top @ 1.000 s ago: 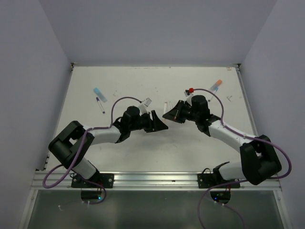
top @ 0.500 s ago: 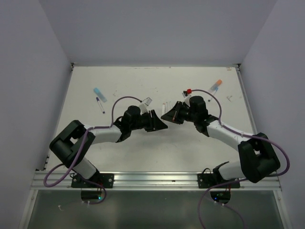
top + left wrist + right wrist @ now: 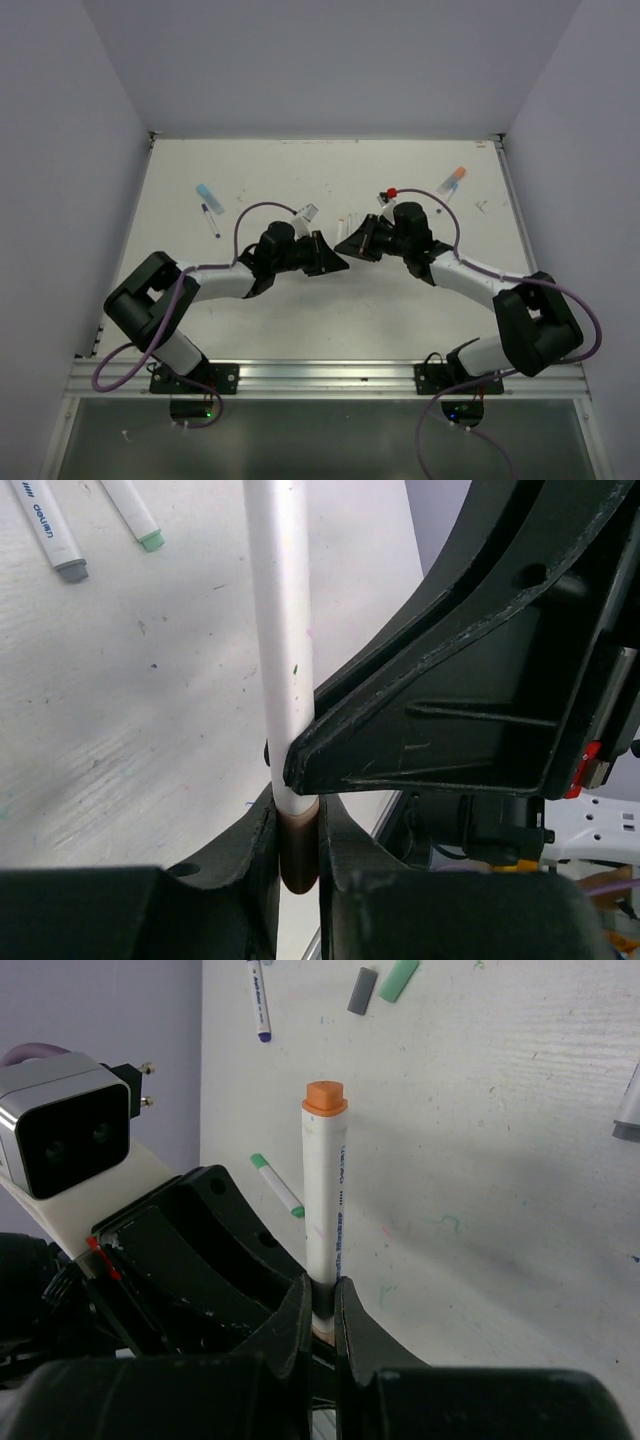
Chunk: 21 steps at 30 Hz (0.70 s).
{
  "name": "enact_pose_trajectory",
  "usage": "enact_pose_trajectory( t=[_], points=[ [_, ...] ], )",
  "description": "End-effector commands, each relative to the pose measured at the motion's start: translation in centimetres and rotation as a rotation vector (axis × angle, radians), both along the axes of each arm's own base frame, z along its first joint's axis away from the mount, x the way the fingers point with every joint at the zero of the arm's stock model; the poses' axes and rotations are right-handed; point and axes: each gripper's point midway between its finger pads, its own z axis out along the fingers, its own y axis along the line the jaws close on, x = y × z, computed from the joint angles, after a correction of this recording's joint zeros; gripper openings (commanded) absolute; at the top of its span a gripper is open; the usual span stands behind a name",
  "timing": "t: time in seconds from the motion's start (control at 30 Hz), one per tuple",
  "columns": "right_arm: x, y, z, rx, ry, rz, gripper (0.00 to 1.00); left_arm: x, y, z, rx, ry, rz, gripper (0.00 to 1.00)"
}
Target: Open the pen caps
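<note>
The left gripper [image 3: 298, 825] has just narrowed from wide apart to clamped on the dark brown end cap [image 3: 297, 858] of the white plastic marker barrel [image 3: 280, 630], the arms having drawn together over the white counter [image 3: 120, 730]. The right gripper [image 3: 322, 1312] stays pinched on that barrel, just beside the left gripper's fingers. With cap and barrel each held, the pull-apart looks ready.

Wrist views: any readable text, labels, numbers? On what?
"deli", following letters unclear: along the white marker barrel with a grey end, left wrist view.
Small dark print on the white marker barrel with an orange end, right wrist view: too blurred to read.
Nothing else legible.
</note>
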Motion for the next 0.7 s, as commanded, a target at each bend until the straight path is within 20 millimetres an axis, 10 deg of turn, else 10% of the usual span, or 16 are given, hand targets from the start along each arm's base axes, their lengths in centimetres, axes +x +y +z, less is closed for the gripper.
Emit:
enact_pose_trajectory(
  t=[0.0,0.13,0.3,0.4,0.47,0.57,0.67],
  points=[
    [-0.3,0.6,0.3,0.029,-0.011,0.029,0.00,1.1,-0.8,1.8,-0.036,-0.066,0.002,0.10],
    [0.2,0.7,0.2,0.024,-0.019,0.024,0.00,0.9,-0.6,1.5,-0.016,-0.059,-0.002,0.00],
    [0.6,1.0,-0.1,0.000,-0.029,0.052,0.32,0.9,-0.2,1.2,0.027,-0.085,-0.010,0.00],
    [1.2,1.5,-0.1,0.000,-0.032,0.067,0.33,0.8,0.0,1.1,0.050,-0.100,-0.020,0.00],
    [1.5,1.7,-0.6,-0.004,-0.025,0.074,0.30,0.8,-0.1,1.3,0.048,-0.111,-0.033,0.00],
    [2.0,2.1,-0.8,-0.006,-0.023,0.080,0.01,0.7,-0.2,1.0,0.060,-0.108,-0.044,0.00],
    [2.8,1.8,-0.9,-0.055,-0.039,0.036,0.00,1.8,0.8,-0.8,0.177,-0.089,0.005,0.00]
  ],
)
